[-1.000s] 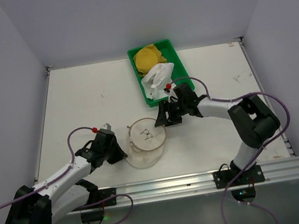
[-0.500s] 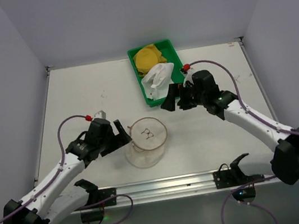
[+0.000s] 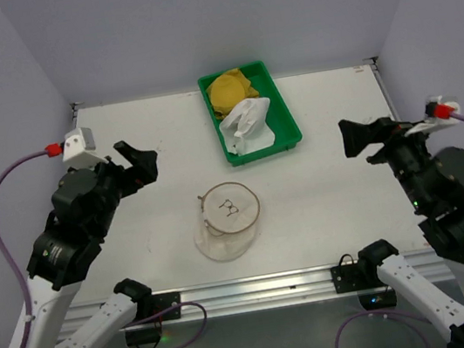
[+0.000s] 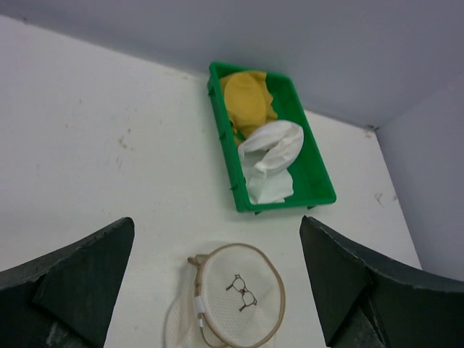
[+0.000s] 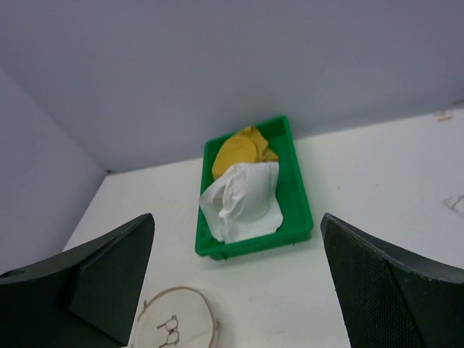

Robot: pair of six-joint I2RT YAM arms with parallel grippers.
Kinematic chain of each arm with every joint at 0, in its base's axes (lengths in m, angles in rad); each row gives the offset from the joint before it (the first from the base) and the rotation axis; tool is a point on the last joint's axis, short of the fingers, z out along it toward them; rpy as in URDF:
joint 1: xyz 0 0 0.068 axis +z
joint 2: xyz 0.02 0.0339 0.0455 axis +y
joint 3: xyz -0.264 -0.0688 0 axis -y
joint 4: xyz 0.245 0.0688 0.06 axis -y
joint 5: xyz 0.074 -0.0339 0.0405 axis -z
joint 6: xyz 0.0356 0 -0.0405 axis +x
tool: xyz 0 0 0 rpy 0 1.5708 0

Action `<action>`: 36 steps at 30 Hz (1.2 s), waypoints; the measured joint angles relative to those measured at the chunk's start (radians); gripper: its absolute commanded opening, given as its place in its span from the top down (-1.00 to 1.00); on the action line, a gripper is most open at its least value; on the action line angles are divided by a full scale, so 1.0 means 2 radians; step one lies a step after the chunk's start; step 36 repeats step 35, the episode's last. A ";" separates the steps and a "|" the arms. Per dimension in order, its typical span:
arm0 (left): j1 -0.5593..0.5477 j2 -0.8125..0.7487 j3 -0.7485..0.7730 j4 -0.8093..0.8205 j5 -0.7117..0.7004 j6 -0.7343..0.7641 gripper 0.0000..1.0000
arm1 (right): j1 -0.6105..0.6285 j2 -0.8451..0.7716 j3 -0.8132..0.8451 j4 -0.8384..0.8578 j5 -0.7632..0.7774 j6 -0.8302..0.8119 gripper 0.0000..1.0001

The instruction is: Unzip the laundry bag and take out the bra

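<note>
The laundry bag (image 3: pixel 229 220) sits on the table near the front, a white mesh drum whose round flap lid with its small dark emblem lies on top; it also shows in the left wrist view as the bag (image 4: pixel 239 293) and in the right wrist view as the bag (image 5: pixel 177 320). A white bra (image 3: pixel 246 123) lies in the green tray (image 3: pixel 287 117), next to a yellow garment (image 3: pixel 227 89). My left gripper (image 3: pixel 130 168) is raised to the left of the bag, open and empty. My right gripper (image 3: pixel 364 142) is raised far to the right, open and empty.
The green tray (image 4: pixel 312 156) stands at the back middle of the table, and in the right wrist view the tray (image 5: pixel 299 188) is straight ahead. Grey walls close in the left, back and right. A metal rail (image 3: pixel 285 285) runs along the front edge.
Both arms have lifted and drawn back from the bag, the left one leftward, the right one rightward. Both grippers have opened. The bag stays in place.
</note>
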 measured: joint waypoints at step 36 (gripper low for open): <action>0.000 -0.151 0.041 -0.045 -0.110 0.087 -1.00 | 0.000 -0.187 -0.032 -0.004 0.050 -0.108 -0.97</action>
